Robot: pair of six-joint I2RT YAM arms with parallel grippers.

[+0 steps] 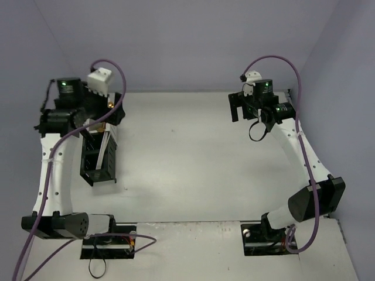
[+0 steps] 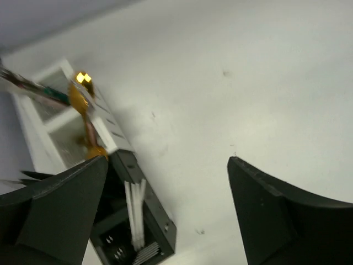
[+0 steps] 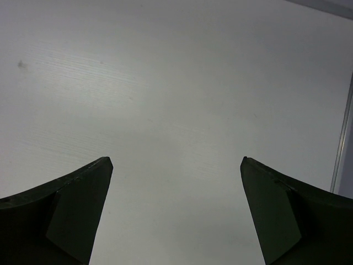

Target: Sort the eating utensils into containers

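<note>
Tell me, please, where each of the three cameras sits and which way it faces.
Top external: above and behind the bases, looking down on the table; left arm and right arm both show.
Left wrist: on the left arm's wrist, looking down past the open left fingers at the black caddy, white chopsticks, white caddy and a gold spoon.
Right wrist: on the right arm's wrist, looking down past the open right fingers at tabletop.
Shared: top external and left wrist both show the black caddy.

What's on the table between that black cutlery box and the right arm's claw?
Nothing: in the top view, the table is bare from the black caddy across to the right gripper.
</note>
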